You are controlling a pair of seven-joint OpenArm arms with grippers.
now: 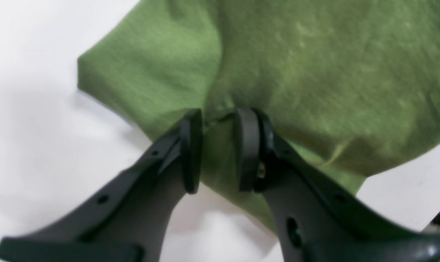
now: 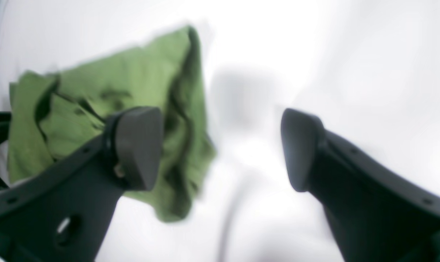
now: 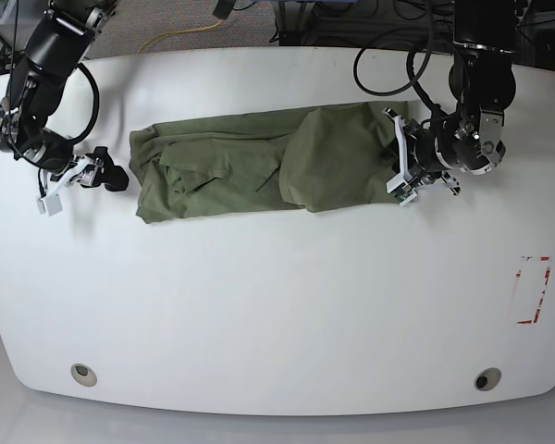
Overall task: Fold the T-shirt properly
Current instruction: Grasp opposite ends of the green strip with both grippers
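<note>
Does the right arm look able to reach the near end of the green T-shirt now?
Probably yes: the right gripper stands open just beside that end of the T-shirt, and I see nothing between them. The left gripper is at the opposite end.

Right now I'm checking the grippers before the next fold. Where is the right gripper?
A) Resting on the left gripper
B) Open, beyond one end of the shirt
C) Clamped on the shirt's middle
B: the right gripper has its jaws wide apart, just past the end of the T-shirt.
</note>
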